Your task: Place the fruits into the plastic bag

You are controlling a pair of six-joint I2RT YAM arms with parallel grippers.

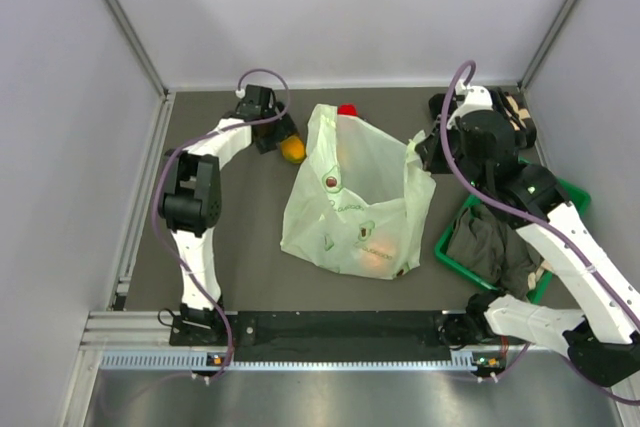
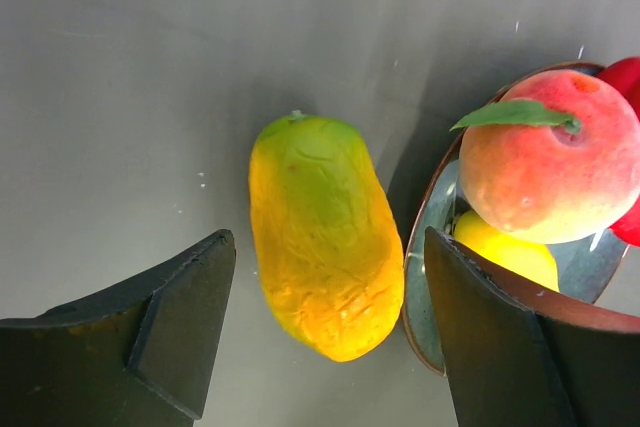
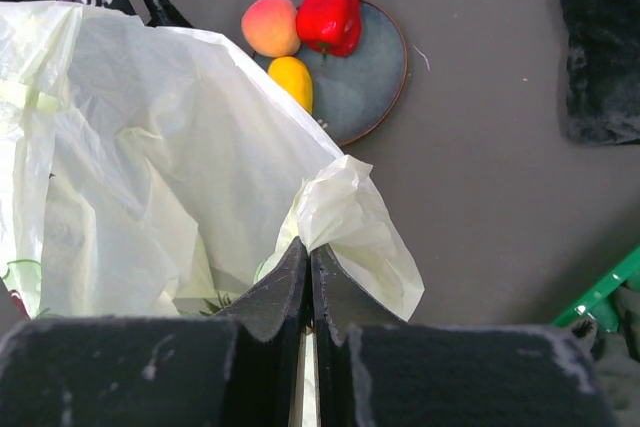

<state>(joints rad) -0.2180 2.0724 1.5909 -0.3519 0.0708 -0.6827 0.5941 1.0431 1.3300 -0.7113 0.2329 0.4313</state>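
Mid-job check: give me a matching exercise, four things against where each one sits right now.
Things:
1 green-yellow mango
2 peach
3 plastic bag
4 dark clothes

Places:
a in the green basket
b pinched by the shut right gripper
c on the table, inside the open left gripper
d on the plate

Pairs: 1-c, 2-d, 3-b, 4-a

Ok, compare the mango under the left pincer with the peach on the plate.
The mango is elongated, yellow-orange with a green patch; the peach is round, pink-red with a leaf. The mango lies on the table, the peach on the plate. Both are ungripped.
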